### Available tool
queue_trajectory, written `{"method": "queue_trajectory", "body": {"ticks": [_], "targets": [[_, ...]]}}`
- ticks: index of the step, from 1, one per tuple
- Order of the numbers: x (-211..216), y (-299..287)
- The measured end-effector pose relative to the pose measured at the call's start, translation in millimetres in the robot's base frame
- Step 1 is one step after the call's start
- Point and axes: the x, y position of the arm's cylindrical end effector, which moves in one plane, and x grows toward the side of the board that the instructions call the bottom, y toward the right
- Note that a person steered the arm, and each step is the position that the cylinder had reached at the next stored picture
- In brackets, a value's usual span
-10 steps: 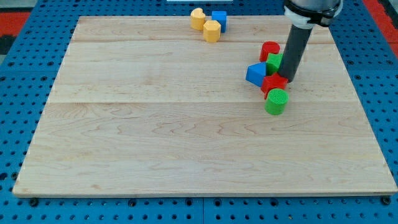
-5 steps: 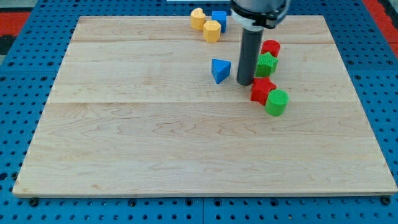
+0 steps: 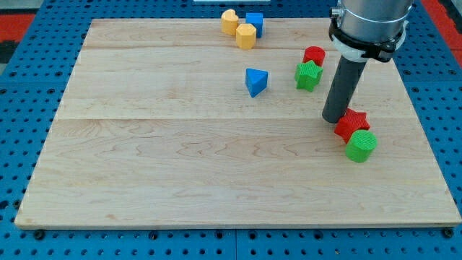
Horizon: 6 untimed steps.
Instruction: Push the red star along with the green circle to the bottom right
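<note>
The red star [image 3: 351, 123] lies on the wooden board [image 3: 180, 166] at the right, and the green circle [image 3: 361, 145] touches it at its lower right. My tip [image 3: 334, 118] stands at the red star's upper left edge, touching or almost touching it. The rod rises from there toward the view's top right.
A green star [image 3: 308, 75] and a red cylinder [image 3: 314, 55] sit above and left of my tip. A blue triangle [image 3: 255, 81] lies further left. Two yellow blocks [image 3: 229, 21] [image 3: 246, 35] and a blue cube [image 3: 254, 22] cluster at the top edge.
My tip swung left, shoving the blue triangle left, then came back right. The red star and green circle moved right and slightly down.
</note>
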Motion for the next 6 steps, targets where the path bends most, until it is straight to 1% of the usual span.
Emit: {"method": "queue_trajectory", "body": {"ticks": [2,3,4,6], "targets": [[-16.9,12.7],[-16.5,25.2],[-6.6,25.2],[37.0,24.6]]}}
